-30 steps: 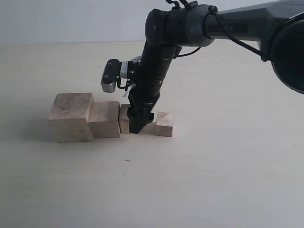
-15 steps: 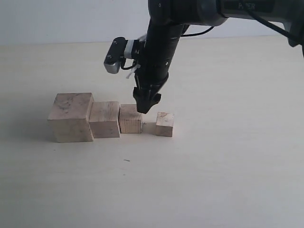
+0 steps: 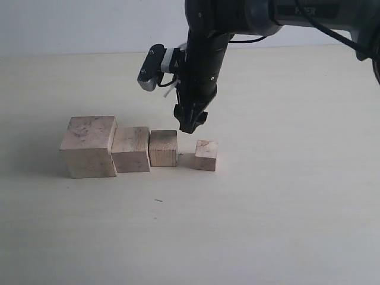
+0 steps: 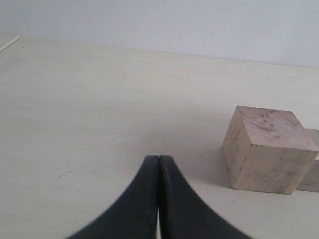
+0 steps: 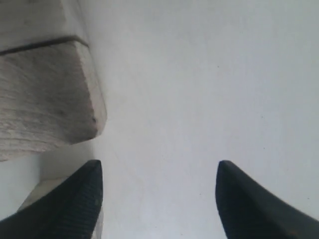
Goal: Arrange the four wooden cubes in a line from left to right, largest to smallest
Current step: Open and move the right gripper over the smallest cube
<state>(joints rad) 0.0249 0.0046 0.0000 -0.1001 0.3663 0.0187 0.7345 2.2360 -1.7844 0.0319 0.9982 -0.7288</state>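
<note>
**Exterior view: the row is almost ready, only the smallest cube stands apart**

The four wooden cubes stand on the desk in the correct order. The largest cube is at the left, the second cube touches it, and the third cube is just beside the second. The smallest cube is at the right end, with a clear gap before it.

The right end effector hovers above this gap. Its fingers are apart and hold nothing, as the right wrist view also shows. The left end effector is well above the desk, outside the exterior view, with its fingers pressed together and empty.

I judge that the step in hand is to bring the smallest cube closer to the third. To do it well, the right end effector should go down straight over this cube, with one finger on each side and clear of the third cube. It should then slide or carry the cube to the left slowly, so the neighbours are not pushed out of line.
</note>
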